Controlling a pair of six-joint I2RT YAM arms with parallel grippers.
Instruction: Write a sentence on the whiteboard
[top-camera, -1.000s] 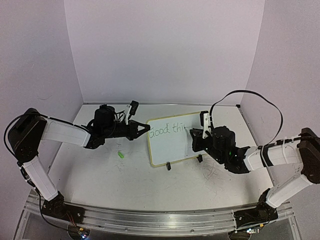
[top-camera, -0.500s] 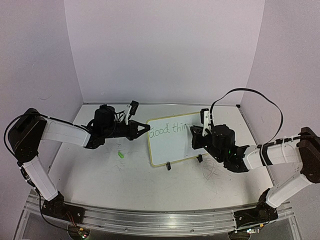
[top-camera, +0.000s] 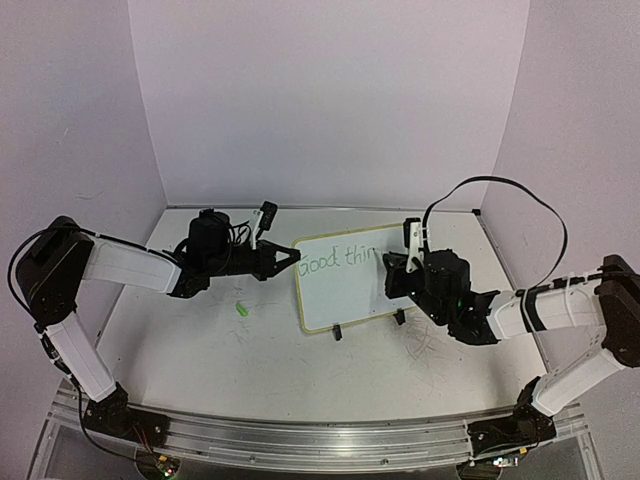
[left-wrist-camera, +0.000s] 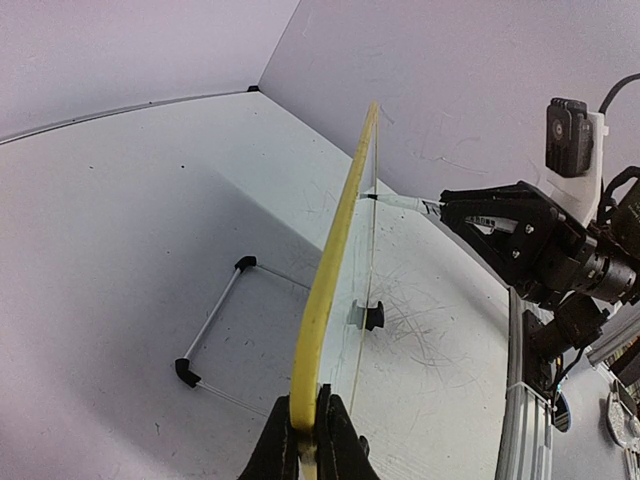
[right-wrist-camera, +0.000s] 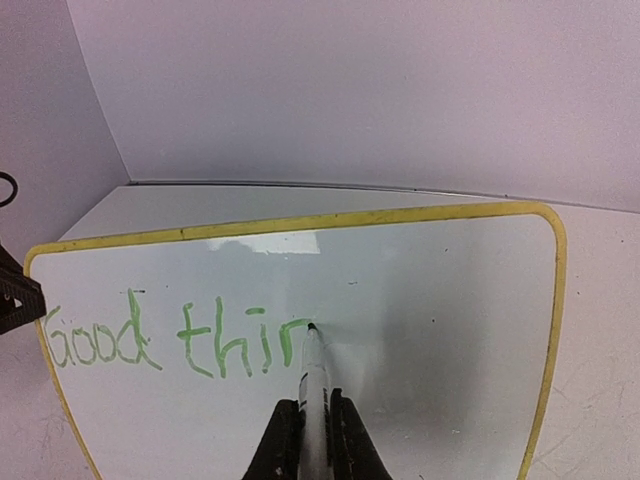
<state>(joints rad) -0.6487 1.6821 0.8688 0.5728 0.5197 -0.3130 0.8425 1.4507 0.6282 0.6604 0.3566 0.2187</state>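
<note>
— Where's the whiteboard (top-camera: 335, 295)?

— Mid-bench (top-camera: 250, 360), standing on its black feet (top-camera: 337, 333) and leaning back a little. Its long axis runs left to right, and its written face looks toward the near edge and the right arm.

— Who has hold of it?

— The left pincer (left-wrist-camera: 310, 405) is clamped on the yellow rim at the board's left end. From that wrist the board shows edge-on, the rim running straight away from the fingers.

— And the right pincer (right-wrist-camera: 310, 415)?

— Closed tight on a marker (right-wrist-camera: 314, 380). The marker's long axis points straight out from the fingers at the board, and its tip touches the white face.

— What about the sentence (right-wrist-camera: 180, 340)?

— Green letters, one line along the board's length, starting in the upper left part. They read "Good thin", and the tip sits at the end of the last letter. The right end of the face is bare.

— Anything else on the bench?

— A small green piece (top-camera: 241, 309) lies left of the board, near the left arm, and well apart from the board itself.
</note>
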